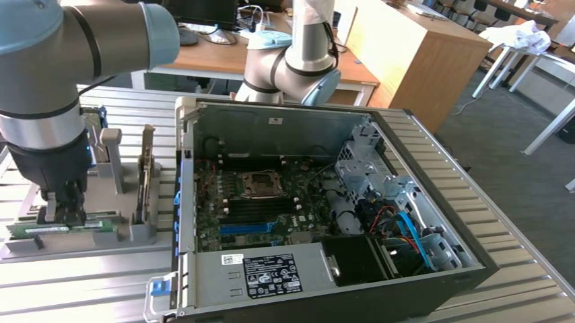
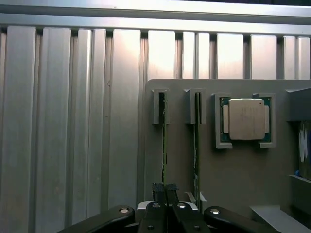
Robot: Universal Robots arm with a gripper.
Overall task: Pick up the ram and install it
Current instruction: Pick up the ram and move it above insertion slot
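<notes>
Ram [image 1: 45,229] pinched between my near-shut fingers [image 2: 158,190], standing in holder [image 1: 134,235] (second stick [image 2: 197,145] just beside); tilted pull may jam it

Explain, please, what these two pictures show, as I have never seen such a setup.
This is a robot arm with a two-fingered gripper at its end. One picture comes from a camera standing off to the side, the other from a camera on the arm's wrist, looking down past the gripper. On the ribbed metal table stand an opened computer and a grey holder. The holder carries a processor chip, a second green stick and the memory stick, both sticks on edge in slots. The gripper is shut on the memory stick.
</notes>
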